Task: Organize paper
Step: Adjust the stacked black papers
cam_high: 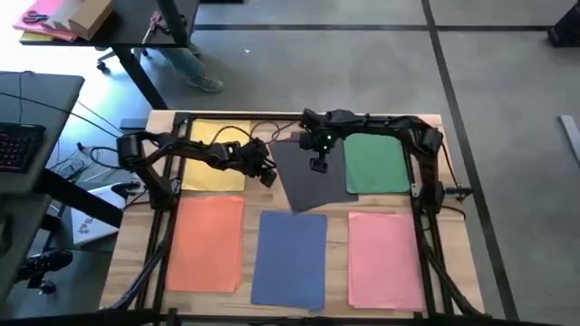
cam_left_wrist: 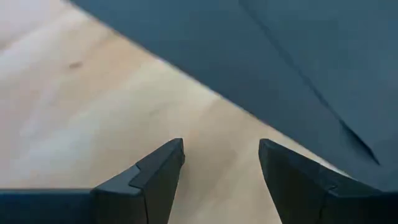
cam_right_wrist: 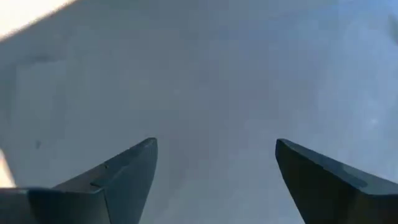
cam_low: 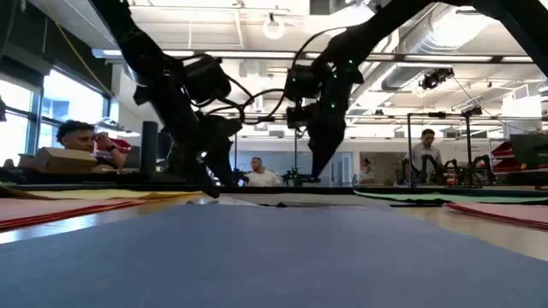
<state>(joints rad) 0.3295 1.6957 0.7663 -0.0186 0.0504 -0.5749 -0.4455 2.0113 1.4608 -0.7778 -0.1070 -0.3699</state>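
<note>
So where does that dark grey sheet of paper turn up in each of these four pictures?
High view: the dark grey sheet lies tilted at the table's middle, between the yellow sheet and the green sheet.
Low view: only a thin dark edge far back.
Left wrist view: it fills the upper right.
Right wrist view: it fills nearly all the picture.
Shared landmark: the pale wooden table.

Bare surface (cam_high: 340, 206) shows mid-table between the dark grey sheet (cam_high: 308, 174) and the pink sheet (cam_high: 385, 258); both arms crowd the far edge.
</note>
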